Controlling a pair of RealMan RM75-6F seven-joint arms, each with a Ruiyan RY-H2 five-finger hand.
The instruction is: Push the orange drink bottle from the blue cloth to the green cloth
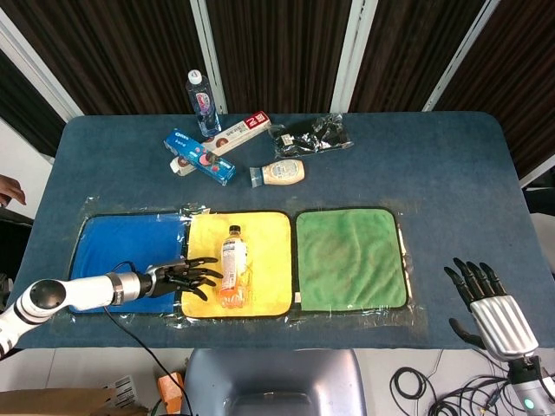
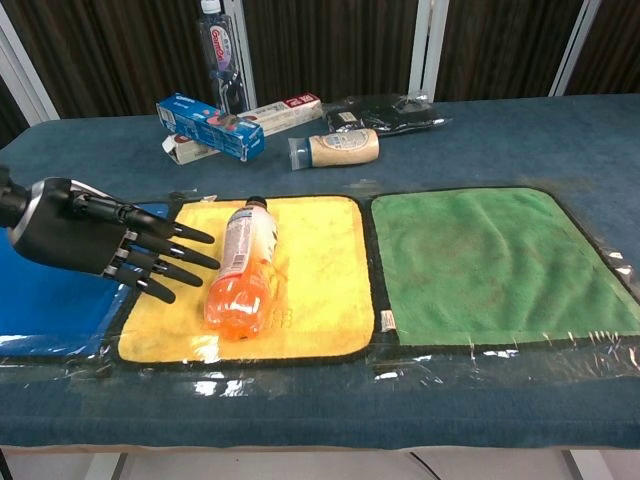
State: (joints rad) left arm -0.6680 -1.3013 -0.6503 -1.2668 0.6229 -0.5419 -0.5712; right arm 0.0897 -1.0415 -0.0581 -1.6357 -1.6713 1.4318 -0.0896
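The orange drink bottle (image 1: pixel 231 264) (image 2: pixel 243 268) lies on its side on the yellow cloth (image 1: pixel 269 251) (image 2: pixel 310 250), cap toward the bench's far edge. The yellow cloth sits between the blue cloth (image 1: pixel 121 247) (image 2: pixel 40 300) and the green cloth (image 1: pixel 349 257) (image 2: pixel 490 255). The left hand (image 1: pixel 186 276) (image 2: pixel 95 240) reaches over the blue cloth's right edge, fingers spread, tips just beside the bottle. The right hand (image 1: pixel 486 308) hangs spread over the bench's near right corner

No label, brand or number clearly legible anywhere
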